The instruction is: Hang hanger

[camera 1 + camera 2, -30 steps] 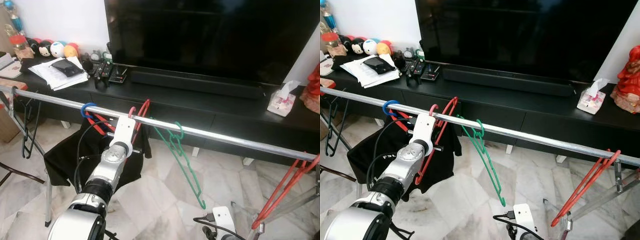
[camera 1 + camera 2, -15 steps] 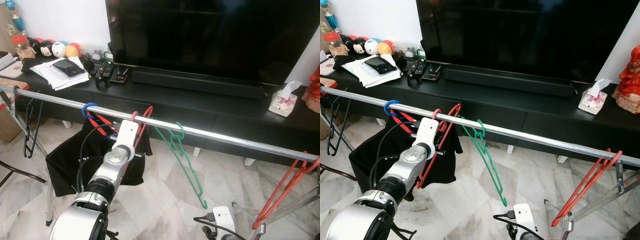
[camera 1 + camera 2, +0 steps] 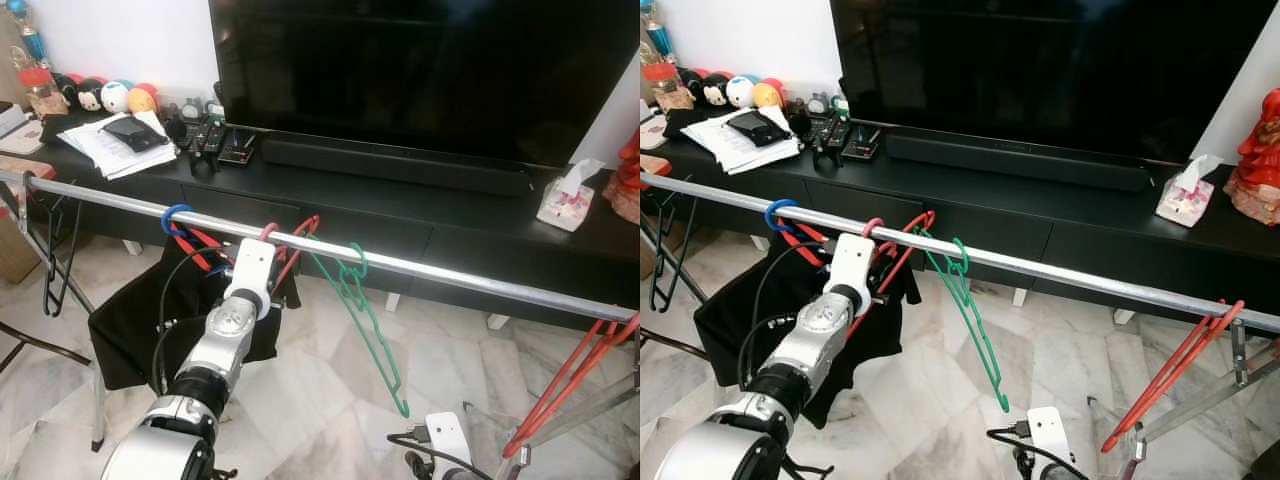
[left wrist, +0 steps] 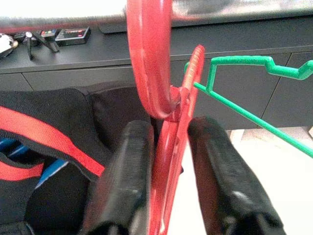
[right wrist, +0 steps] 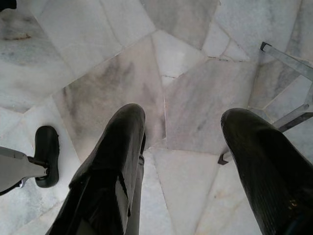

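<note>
Pale marble floor (image 3: 300, 400); low black TV cabinet (image 3: 400, 215) with large dark television (image 3: 420, 70); white wall (image 3: 120, 40)

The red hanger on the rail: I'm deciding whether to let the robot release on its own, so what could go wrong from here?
1. The red hanger sits between the left gripper fingers with its hook over the rail; opening while pulling back could drag the hook off.
2. The green hanger hangs right beside it; the two may tangle or get knocked.
3. The black garment hangs just behind the arm and could snag on withdrawal.
</note>
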Robot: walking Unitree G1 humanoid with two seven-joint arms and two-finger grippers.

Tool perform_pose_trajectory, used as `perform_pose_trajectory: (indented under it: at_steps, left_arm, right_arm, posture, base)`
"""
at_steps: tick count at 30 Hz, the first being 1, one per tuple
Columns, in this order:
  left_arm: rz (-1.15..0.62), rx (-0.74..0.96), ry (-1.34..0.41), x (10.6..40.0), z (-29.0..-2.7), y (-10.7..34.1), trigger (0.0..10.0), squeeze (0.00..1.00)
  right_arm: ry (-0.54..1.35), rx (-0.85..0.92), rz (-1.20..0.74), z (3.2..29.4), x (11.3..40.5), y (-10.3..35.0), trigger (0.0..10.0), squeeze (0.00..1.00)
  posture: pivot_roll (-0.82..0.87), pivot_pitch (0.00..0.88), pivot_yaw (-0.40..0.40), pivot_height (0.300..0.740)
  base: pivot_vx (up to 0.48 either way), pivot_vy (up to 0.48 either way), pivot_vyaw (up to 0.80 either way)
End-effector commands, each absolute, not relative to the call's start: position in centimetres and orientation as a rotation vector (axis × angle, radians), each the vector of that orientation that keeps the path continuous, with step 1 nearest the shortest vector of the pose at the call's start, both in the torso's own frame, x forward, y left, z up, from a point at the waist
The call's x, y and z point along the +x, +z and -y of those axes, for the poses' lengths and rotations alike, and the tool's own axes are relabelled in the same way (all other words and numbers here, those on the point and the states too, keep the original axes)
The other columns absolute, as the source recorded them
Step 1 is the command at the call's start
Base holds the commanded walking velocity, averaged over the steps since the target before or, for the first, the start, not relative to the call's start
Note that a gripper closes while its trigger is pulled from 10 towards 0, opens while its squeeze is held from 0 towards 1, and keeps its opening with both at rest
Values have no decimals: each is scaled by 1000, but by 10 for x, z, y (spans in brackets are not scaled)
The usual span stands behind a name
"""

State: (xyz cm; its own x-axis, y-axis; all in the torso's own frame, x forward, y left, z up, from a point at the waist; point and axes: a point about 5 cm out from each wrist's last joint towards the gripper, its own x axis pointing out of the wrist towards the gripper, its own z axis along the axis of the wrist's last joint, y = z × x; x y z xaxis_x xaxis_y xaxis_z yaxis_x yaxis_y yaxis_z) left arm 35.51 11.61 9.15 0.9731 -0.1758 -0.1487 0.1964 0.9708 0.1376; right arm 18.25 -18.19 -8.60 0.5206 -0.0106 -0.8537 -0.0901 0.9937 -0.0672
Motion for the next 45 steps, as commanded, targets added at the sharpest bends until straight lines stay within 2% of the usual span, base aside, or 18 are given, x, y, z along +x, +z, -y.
perform_pose_trajectory:
  at_steps: [1,9,15,21,22,23,24,25,36,45]
  left_arm:
    - [-113,141,-201,351,-114,92,10000,1000]
    - [-55,148,-201,335,-122,94,10000,1000]
    - [41,142,-169,305,-140,101,10000,1000]
    - [90,110,-176,283,-142,110,10000,1000]
    - [91,107,-177,280,-142,111,10000,949]
    - [92,107,-178,277,-142,111,10000,51]
    - [92,107,-178,277,-142,111,10000,51]
    - [94,113,-181,271,-141,112,10000,0]
    - [85,101,-216,267,-130,111,10000,0]
    - [94,101,-201,267,-133,114,10000,0]
  right_arm:
    - [39,-102,-1028,184,183,-86,10000,0]
    - [43,-105,-1030,184,182,-86,10000,0]
    - [47,-110,-1033,185,180,-87,10000,0]
    - [55,-115,-1037,186,179,-87,10000,0]
    - [56,-116,-1037,186,179,-87,10000,0]
    - [56,-116,-1037,186,179,-87,10000,0]
    - [56,-116,-1037,186,179,-87,10000,0]
    - [58,-118,-1038,186,179,-87,10000,0]
    - [61,-121,-1036,186,180,-87,10000,0]
    - [60,-119,-1036,187,180,-86,10000,0]
  posture:
    - [19,0,-55,740]
    - [23,0,-53,740]
    - [32,0,-57,740]
    - [41,0,-61,740]
    - [41,0,-61,740]
    - [42,0,-62,740]
    - [42,0,-62,740]
    - [41,0,-62,740]
    - [32,0,-58,740]
    - [32,0,-59,740]
  base:
    - [0,0,0]
    - [0,0,0]
    - [0,0,0]
    - [0,0,0]
    - [0,0,0]
    - [0,0,0]
    - [0,0,0]
    - [0,0,0]
    - [0,0,0]
    - [0,0,0]
